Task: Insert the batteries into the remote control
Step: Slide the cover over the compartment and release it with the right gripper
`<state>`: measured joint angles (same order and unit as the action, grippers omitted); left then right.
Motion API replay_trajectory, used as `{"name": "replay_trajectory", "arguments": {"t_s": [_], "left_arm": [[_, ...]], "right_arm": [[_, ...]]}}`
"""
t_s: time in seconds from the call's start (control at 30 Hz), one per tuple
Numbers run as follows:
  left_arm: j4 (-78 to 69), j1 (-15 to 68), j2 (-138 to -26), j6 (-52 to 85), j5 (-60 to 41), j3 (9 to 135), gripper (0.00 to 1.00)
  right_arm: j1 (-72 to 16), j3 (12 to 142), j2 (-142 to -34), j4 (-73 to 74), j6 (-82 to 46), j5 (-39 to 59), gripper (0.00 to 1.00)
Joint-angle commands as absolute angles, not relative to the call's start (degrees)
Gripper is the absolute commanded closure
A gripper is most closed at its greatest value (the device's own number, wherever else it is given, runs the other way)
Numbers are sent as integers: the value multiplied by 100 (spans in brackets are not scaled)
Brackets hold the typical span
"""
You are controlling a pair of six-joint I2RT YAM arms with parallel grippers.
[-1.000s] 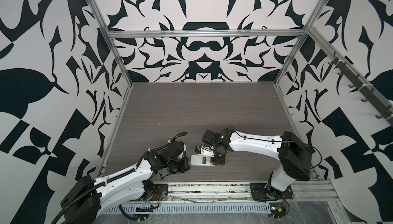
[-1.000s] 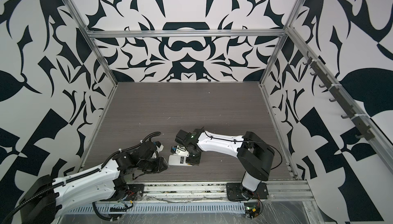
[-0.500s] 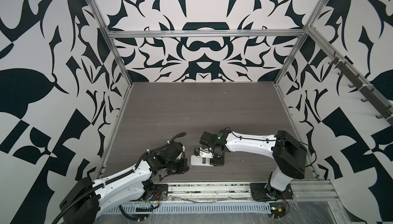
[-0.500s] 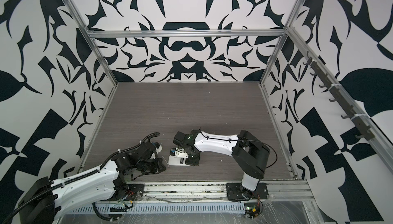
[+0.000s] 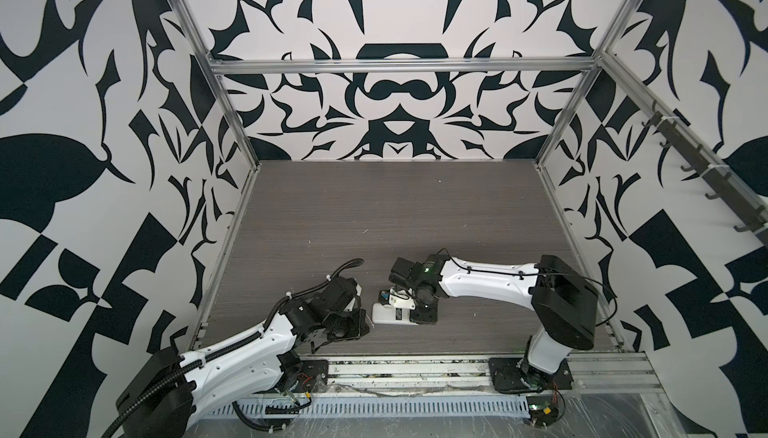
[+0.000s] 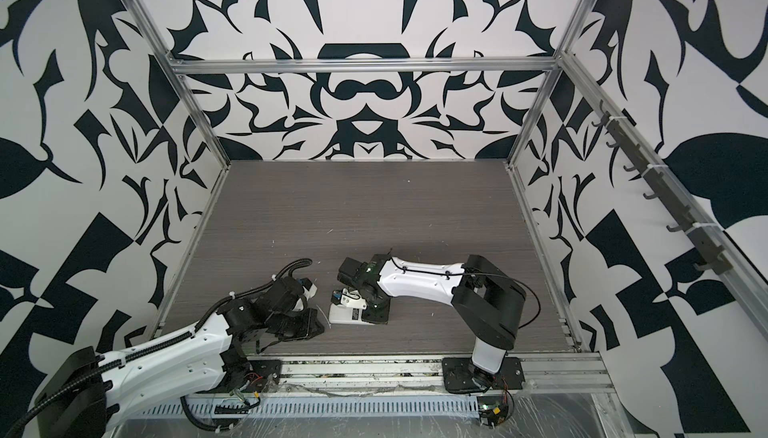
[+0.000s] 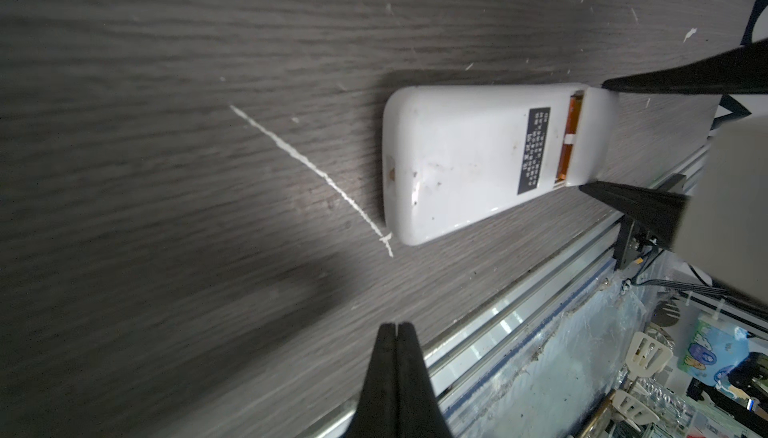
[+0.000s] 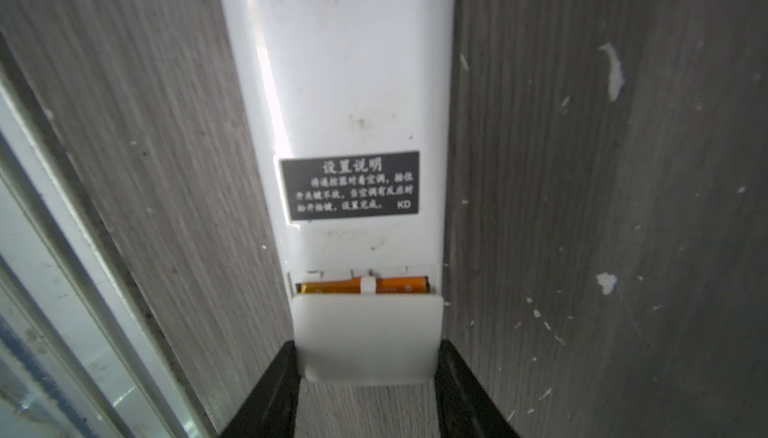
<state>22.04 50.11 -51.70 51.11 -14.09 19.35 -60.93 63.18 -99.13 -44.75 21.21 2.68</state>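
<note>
Near front rail, centre of table: remote control [image 5: 390, 314] lies back-up on grey wood table [image 5: 395, 207], long axis roughly parallel to the front rail [image 5: 415, 367]; seen in both top views, also [image 6: 347, 314].
Remote back: plain white, dark label [image 8: 350, 185] with white print across it, a few dirt specks; label also visible in left wrist view [image 7: 533, 151].
Remote in wrist views: whole back shown in left wrist view [image 7: 469, 157]; right wrist view looks along its length [image 8: 345, 82].
Batteries: two orange batteries [image 8: 363, 285] side by side in the open slot at the remote's end, white divider tab between them; only a strip of each shows; same orange strip in left wrist view [image 7: 568, 140].
Battery cover: white cover [image 8: 365, 338] lies over most of the compartment, not fully home, gap left at the label side.
Right gripper: right gripper [image 8: 365, 382] has black fingers [image 8: 274, 390] either side of the cover, pressed against its edges, clamped on the cover; in a top view it sits at the remote's right end [image 5: 422, 311].
Left gripper: left gripper [image 7: 397, 332] jaws pressed together, nothing between them, just off the remote's left end, not touching; low over the table in a top view [image 5: 357, 325].
Table marks: long white scratch [image 7: 307, 165] running up to the remote's corner; scattered white flecks [image 8: 613, 70].
</note>
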Motion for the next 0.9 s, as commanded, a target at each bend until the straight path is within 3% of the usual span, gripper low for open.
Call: {"name": "replay_trajectory", "arguments": {"t_s": [0.0,0.23,0.43,0.67,0.87], "left_arm": [[2329,4975,-5089,5121,-1450,1881,100],[2347,4966,-4984,5133,-1446,1859,100],[2348,4949,-5015,5117,-1456,1863,100],[2338,4931,-5022,5121,-1468,1852,100],[2339,4924,-5016,5131,-1477,1864,100]], "right_arm": [[-6142,6504,-9925,-4538,2195,217,98],[-6170,6530,-10002,-4517,2189,198,97],[-6190,6515,-10020,-4499,2188,132,86],[-6229,6486,-9976,-4526,2215,105,91],[-6259,6486,-9984,-4500,2215,105,89]]}}
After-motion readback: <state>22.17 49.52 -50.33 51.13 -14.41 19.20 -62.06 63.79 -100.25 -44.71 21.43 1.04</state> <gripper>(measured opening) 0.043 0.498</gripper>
